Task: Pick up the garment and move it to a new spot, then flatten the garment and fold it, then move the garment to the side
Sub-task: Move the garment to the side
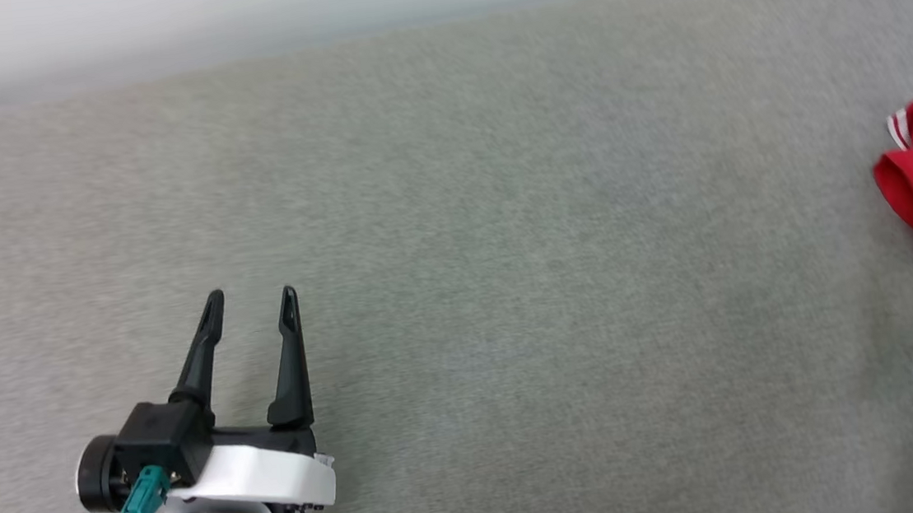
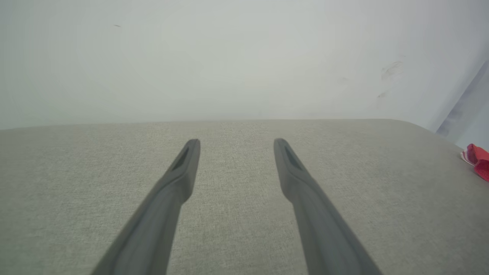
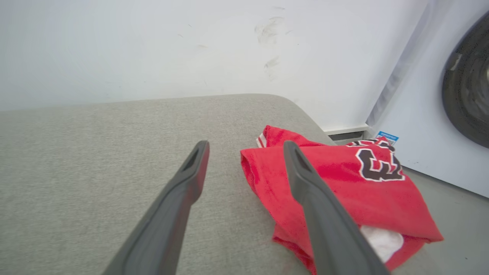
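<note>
Hanging with its two dark fingers spread wide and nothing between them, the right gripper [image 3: 246,147] is by far the nearer one to the garment [image 3: 344,183]. The red jersey lies crumpled just ahead of the gripper and off to its right. One finger crosses over the cloth, though I cannot tell whether it touches. The heap's long axis runs slantwise, from the striped trim [image 3: 261,140] just beyond the fingertips back toward the base of that finger, where a white sleeve [image 3: 382,240] peeks out. The black lettering [image 3: 376,164] faces up, further right of the gripper. The left gripper [image 1: 252,297], equally wide and empty, hovers over bare grey upholstered surface [image 3: 76,152], with the jersey well apart on its right. Nothing lies between the right gripper and the cloth. The surface's rounded edge sits just past the heap, with floor [image 3: 458,214] and a white appliance with a dark round door [image 3: 470,84] beyond, so a grab probably needs a small shift rightward.
</note>
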Robot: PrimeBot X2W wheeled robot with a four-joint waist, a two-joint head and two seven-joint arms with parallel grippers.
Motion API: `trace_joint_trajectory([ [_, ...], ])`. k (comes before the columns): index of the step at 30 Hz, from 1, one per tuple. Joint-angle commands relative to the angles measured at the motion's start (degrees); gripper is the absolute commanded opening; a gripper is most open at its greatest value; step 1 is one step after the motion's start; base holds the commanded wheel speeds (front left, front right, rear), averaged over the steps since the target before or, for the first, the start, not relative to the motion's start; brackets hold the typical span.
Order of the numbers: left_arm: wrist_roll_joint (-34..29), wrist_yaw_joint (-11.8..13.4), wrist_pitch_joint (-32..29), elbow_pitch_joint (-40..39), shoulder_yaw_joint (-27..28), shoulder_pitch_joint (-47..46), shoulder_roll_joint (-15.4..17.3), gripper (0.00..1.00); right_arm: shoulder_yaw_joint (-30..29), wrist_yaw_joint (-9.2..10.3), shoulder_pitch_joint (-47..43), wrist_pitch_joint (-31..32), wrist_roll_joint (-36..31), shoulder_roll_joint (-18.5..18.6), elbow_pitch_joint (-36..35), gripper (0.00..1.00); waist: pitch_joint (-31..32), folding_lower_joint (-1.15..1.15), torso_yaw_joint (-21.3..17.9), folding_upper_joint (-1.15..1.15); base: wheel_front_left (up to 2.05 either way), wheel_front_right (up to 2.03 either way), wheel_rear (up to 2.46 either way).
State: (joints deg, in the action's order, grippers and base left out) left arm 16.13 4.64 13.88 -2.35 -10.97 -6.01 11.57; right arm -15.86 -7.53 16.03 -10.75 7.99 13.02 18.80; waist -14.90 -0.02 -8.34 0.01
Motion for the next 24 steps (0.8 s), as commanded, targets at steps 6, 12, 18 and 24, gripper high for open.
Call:
trace_joint_trajectory([
  [6, 0.94, 1.05, 0.92, 2.78, 1.53, 2.97, -0.99, 1.0, 3.31, 0.09, -9.28, 2.77, -0.37, -6.24, -10.24, 1.0, 5.81, 0.02, 5.09, -0.01, 0.0, 0.0, 0.0],
  [12, 1.28, 0.82, 1.19, 5.35, 2.46, 4.97, -0.76, 1.0, 6.93, 0.08, -15.36, 5.55, -0.71, -9.15, -18.41, 1.0, 8.96, 0.02, 7.49, -0.01, 0.0, 0.0, 0.0],
  [18, 1.12, 0.57, 1.36, 6.83, 3.22, 7.46, -0.72, 1.0, 10.51, 0.08, -20.52, 8.09, -0.76, -10.03, -24.7, 1.0, 12.3, 0.02, 8.35, -0.01, 0.0, 0.0, 0.0],
  [24, 0.61, 0.27, 1.4, 7.04, 3.12, 9.72, -0.77, 1.0, 10.91, 0.08, -24.71, 10.02, -0.49, -10.21, -28.55, 1.0, 14.86, 0.02, 8.18, -0.01, 0.0, 0.0, 0.0],
])
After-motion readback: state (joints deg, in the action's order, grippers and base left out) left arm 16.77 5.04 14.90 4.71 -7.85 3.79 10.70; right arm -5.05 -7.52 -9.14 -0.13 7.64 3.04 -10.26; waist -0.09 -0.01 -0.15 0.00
